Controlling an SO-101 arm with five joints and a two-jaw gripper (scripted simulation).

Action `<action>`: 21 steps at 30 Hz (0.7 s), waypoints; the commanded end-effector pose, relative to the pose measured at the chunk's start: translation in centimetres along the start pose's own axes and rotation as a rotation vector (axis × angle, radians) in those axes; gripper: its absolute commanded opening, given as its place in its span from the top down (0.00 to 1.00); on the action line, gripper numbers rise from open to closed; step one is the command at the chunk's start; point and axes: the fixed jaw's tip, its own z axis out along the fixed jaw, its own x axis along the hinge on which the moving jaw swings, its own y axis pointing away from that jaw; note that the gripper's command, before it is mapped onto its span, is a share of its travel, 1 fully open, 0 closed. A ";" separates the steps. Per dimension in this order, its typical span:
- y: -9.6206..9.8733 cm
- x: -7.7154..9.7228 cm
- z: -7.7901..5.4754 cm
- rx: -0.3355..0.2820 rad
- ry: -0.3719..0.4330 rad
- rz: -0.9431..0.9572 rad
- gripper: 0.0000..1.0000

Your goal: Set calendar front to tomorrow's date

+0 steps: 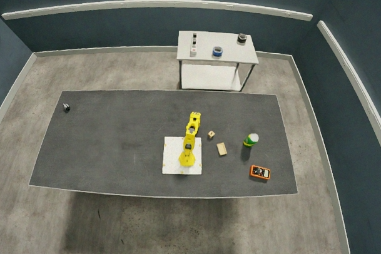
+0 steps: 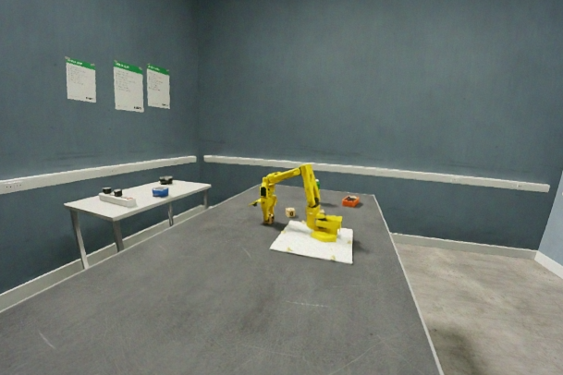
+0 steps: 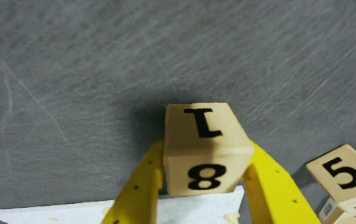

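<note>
My gripper [image 3: 205, 167] [image 1: 194, 116] [image 2: 268, 220] is shut on a wooden date cube [image 3: 202, 127]. In the wrist view the cube shows a 1 on its top face and an 8 on the face toward the camera. It is held low over the dark table, just beyond the white mat [image 1: 172, 159] [image 2: 300, 245]. The second cube [image 3: 339, 172] [image 1: 211, 134] [image 2: 290, 211] lies on the table to the right and shows a 5. The wooden calendar tray [image 1: 221, 149] lies apart from it with no cube in it.
A green-and-white bottle [image 1: 251, 139] stands right of the tray. An orange meter [image 1: 260, 172] [image 2: 350, 200] lies near the front right. A small dark object [image 1: 66, 107] sits at the far left. A white side table [image 1: 206, 54] [image 2: 134, 203] stands behind.
</note>
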 end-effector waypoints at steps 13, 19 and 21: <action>0.1 0.0 -3.0 -0.002 0.016 -0.005 1.00; 0.1 0.1 -4.3 -0.002 0.016 -0.005 1.00; 0.2 0.2 -4.5 -0.002 0.016 -0.005 1.00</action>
